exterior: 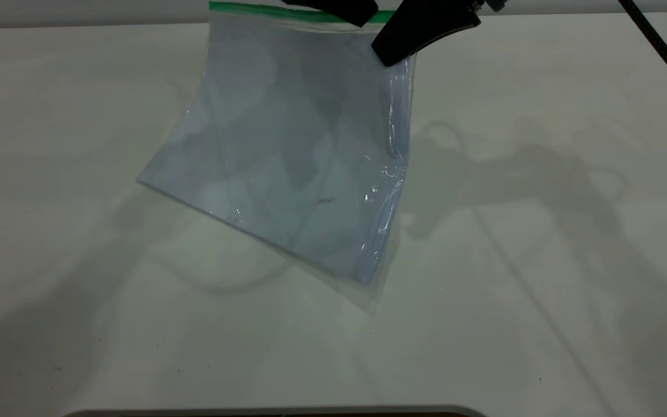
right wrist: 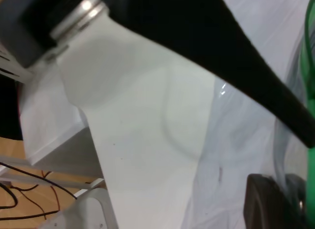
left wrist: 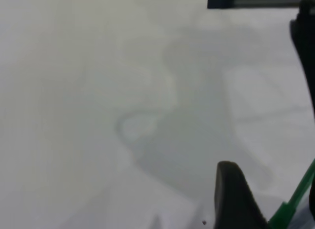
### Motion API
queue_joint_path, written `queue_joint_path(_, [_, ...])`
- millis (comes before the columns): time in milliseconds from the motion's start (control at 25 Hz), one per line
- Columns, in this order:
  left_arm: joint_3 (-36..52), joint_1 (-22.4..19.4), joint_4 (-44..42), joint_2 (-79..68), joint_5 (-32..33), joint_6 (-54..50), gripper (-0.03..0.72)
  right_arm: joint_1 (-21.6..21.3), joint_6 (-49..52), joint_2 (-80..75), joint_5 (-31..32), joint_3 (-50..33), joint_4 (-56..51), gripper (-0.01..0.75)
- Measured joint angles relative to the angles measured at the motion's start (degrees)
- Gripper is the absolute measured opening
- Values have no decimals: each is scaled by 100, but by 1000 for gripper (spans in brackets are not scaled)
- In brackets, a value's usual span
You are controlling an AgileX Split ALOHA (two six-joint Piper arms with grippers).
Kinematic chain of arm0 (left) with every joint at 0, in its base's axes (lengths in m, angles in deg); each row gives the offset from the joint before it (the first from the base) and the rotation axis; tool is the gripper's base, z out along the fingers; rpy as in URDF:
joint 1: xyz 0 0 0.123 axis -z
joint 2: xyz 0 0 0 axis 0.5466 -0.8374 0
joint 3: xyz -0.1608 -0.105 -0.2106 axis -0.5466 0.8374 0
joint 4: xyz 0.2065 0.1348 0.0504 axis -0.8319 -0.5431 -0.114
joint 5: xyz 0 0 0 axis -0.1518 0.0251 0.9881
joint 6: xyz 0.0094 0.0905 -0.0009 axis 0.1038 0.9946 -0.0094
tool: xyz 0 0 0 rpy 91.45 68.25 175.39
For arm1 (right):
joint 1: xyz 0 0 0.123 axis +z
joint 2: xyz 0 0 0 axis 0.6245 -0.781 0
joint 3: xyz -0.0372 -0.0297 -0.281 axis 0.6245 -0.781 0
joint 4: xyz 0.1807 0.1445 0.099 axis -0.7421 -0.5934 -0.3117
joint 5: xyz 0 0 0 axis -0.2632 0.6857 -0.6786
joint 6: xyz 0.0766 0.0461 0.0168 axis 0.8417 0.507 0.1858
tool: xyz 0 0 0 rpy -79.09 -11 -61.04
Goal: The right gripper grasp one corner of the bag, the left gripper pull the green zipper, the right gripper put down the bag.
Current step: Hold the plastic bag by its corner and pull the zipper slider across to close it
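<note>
The bag [exterior: 287, 150] hangs tilted above the white table, a clear pouch with a pale bluish sheet inside. Its lowest corner is at or near the table. The green zipper [exterior: 241, 8] runs along its top edge. My right gripper [exterior: 394, 55] is shut on the bag's top corner beside the crinkled clear edge [exterior: 398, 133]. In the right wrist view the film sits between its fingers [right wrist: 266, 204]. My left gripper [exterior: 333, 10] is at the zipper just left of the right gripper. In the left wrist view the green strip [left wrist: 295, 197] lies between its widely parted fingers [left wrist: 236, 199].
The white table [exterior: 542, 260] carries nothing else in view; arm shadows fall across it. A black cable [exterior: 666, 52] runs down at the far right. In the right wrist view the table's edge [right wrist: 54, 140] shows, with wires on a wooden floor below.
</note>
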Motion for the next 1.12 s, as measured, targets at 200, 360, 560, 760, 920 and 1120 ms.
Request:
queue_joint_path(200, [-116, 0, -18, 0, 209, -155, 429, 0, -5, 0, -18, 0, 33, 33])
queue_joint_path(360, [-116, 0, -262, -6, 221, -332, 429, 0, -5, 0, -24, 0, 46, 34])
queue_joint_path(560, [-116, 0, -468, -39, 227, -505, 413, 0, -5, 0, -24, 0, 48, 34])
queue_joint_path(760, [-116, 0, -455, -132, 227, -516, 363, 0, -5, 0, -24, 0, 61, 35])
queue_joint_path(920, [-118, 0, -395, -154, 227, -522, 326, 0, -5, 0, -30, 0, 88, 35])
queue_joint_path(1120, [-118, 0, -216, -154, 222, -417, 222, 0, -5, 0, -25, 0, 88, 36])
